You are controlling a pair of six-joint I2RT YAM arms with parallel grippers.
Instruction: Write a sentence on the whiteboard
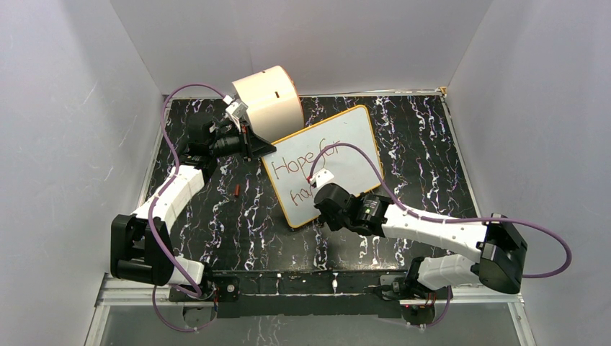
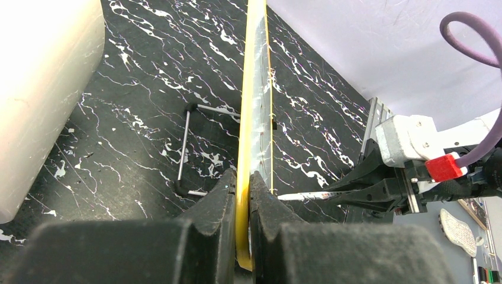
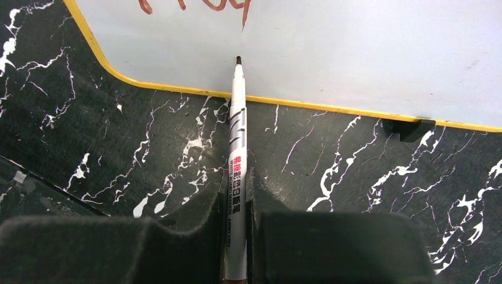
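The whiteboard (image 1: 353, 137), white with a yellow-orange rim, lies tilted on the black marbled table. Red-brown lettering (image 1: 306, 155) reads "Hope for", with a second line starting "ha" partly hidden by my right gripper (image 1: 317, 189). My left gripper (image 2: 243, 183) is shut on the whiteboard's rim (image 2: 253, 118), seen edge-on, at its far left corner (image 1: 263, 149). My right gripper (image 3: 235, 183) is shut on a white marker (image 3: 237, 148). The marker's tip rests at the board (image 3: 355, 53) just below the lettering (image 3: 195, 6). The marker (image 2: 302, 195) meets the board's face in the left wrist view.
A cream cylinder drum (image 1: 270, 101) stands behind the board's far left corner, close to my left gripper, and fills the left side (image 2: 41, 89) of its wrist view. A small red cap (image 1: 237, 190) lies left of the board. A bent metal rod (image 2: 186, 148) lies behind it. Grey walls enclose the table.
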